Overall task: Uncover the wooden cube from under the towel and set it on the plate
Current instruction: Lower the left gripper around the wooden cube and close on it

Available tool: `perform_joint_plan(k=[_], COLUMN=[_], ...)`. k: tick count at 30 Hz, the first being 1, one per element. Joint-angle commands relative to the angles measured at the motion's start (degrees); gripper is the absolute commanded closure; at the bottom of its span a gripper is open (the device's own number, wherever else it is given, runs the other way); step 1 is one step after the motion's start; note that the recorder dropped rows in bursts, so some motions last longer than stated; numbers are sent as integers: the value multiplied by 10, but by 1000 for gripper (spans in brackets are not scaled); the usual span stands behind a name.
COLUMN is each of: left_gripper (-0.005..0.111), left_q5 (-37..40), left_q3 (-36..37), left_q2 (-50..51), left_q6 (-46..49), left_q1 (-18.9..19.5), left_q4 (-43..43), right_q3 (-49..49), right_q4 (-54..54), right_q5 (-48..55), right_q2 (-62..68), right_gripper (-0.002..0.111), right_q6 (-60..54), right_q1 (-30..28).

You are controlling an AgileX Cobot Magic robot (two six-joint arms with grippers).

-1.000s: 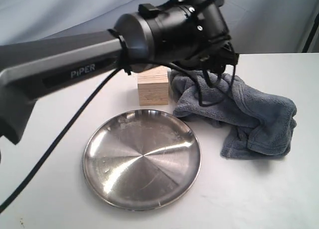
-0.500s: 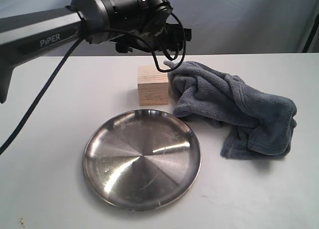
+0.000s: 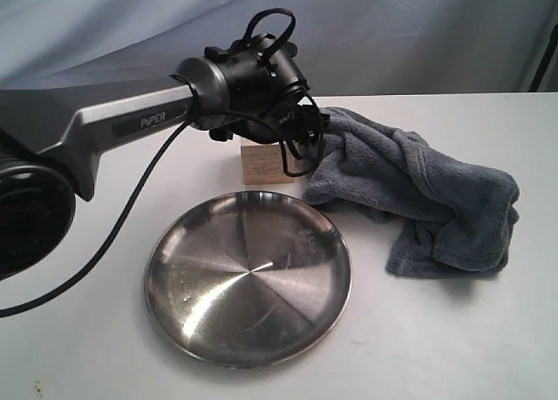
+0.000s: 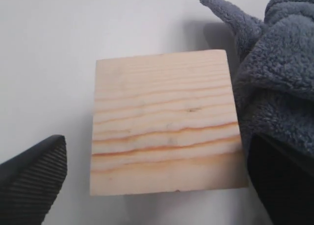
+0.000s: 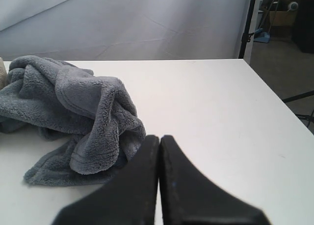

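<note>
1. The wooden cube (image 3: 261, 166) (image 4: 164, 129) stands on the white table (image 3: 453, 330), fully uncovered, with its grained top face bare in the left wrist view.
2. It sits just beyond the far rim of the plate (image 3: 248, 278), with only a thin strip of table between the two. Nothing lies on the plate.
3. The towel (image 3: 410, 195) (image 4: 279, 83) lies crumpled in a heap to the right of the cube. Its left fold is pressed close against the cube's right side, and the rest trails off to the right and toward the near edge.
4. The left arm (image 3: 131, 125) reaches in from the left, and its wrist hangs directly above the cube, hiding the cube's upper part in the exterior view.
5. The left tool (image 4: 157, 146) is spread wide, with one ribbed black finger (image 4: 32, 178) on each side of the cube.
6. One finger stands clear of the block, with bare table showing in between. The other is at the cube's towel side, and it cannot be told whether it touches the wood. The tool has hold of nothing.
7. A black cable (image 3: 113, 234) droops from the left arm's wrist down toward the near left corner.
8. The right tool (image 5: 159, 140) has its two fingers pressed flat together with nothing between them. It hovers over bare table to the right of the towel (image 5: 73, 107).
</note>
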Motion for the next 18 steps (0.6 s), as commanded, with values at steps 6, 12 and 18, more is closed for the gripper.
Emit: perform_joint_plan(k=[6,12,18], left_gripper=[13,13,13], left_q5=[-48,-38,-59], left_q3=[0,0,0], left_q2=[13,31,48], left_q6=[-6,-8,-34], left_q1=[-1,0,0], left_q4=[14,37,40], right_q3=[1,1,1], right_q4=[3,3,3], right_q5=[7,7,7], right_q2=[-4,-4,-4], right_gripper=[105,105,105], right_q6=[2,2,2], right_q1=[0,0,0])
